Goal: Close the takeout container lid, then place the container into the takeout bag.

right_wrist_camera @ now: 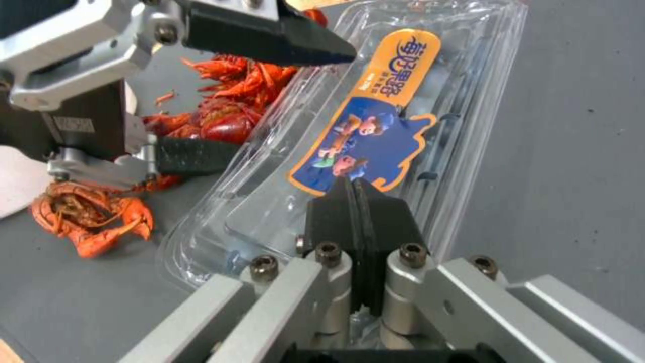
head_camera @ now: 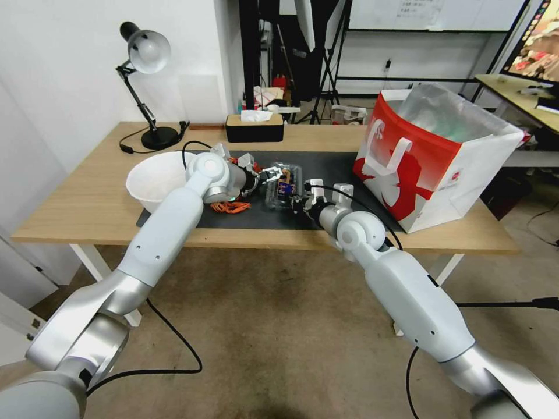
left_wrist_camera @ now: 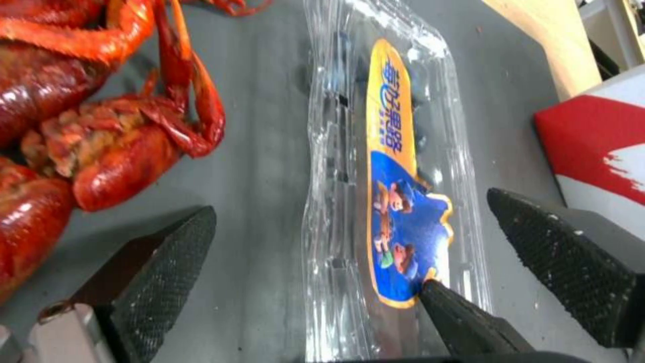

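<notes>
The takeout container, a clear clamshell with nothing inside, lies on the black mat in the head view. Its lid is down over the base and carries a yellow-and-blue sticker. My right gripper is shut, and its joined tips rest on the lid at the sticker's edge. My left gripper is open and straddles the container, one finger on either side without touching it. The takeout bag, red and white with foil lining, stands open on the table to the right.
Red crayfish lie on the mat just beside the container, on the left gripper's side. A round white bowl sits at the mat's left end. A black tissue box and a desk lamp stand at the back.
</notes>
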